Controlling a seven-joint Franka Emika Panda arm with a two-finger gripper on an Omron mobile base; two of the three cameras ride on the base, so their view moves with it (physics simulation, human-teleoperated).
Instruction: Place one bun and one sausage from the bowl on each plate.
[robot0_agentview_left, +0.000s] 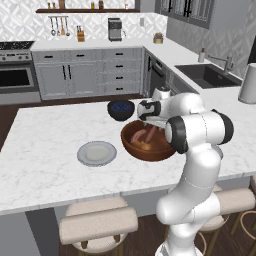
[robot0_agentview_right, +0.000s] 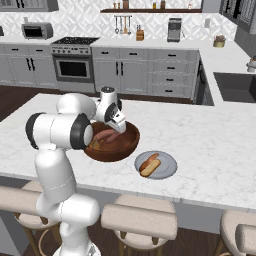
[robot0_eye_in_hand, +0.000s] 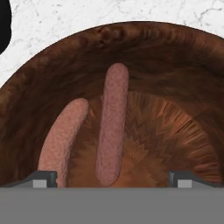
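Hovering over the bowl (robot0_eye_in_hand: 175, 78), my gripper (robot0_eye_in_hand: 111, 180) has its jaws spread wide and nothing between them. Looking down along it, two sausages lie on the bowl's floor: the darker sausage (robot0_eye_in_hand: 111, 127) sits almost midway between my fingertips (robot0_eye_in_hand: 43, 178), its long axis running straight away from me, crosswise to the line joining the tips. That suits me; as I judge it, a straight drop would put one finger on each flank. The paler sausage (robot0_eye_in_hand: 63, 138) lies just beside it on the left of the hand view, leaning slightly, close to the left tip, so I reckon a careless descent could land on it.

From the left base view, the bowl (robot0_agentview_left: 150, 150) holds something yellowish that I take for a bun (robot0_agentview_left: 141, 145), and the empty plate (robot0_agentview_left: 96, 153) lies near it. From the right base view, the other plate (robot0_agentview_right: 156, 165) already carries a bun and a sausage.
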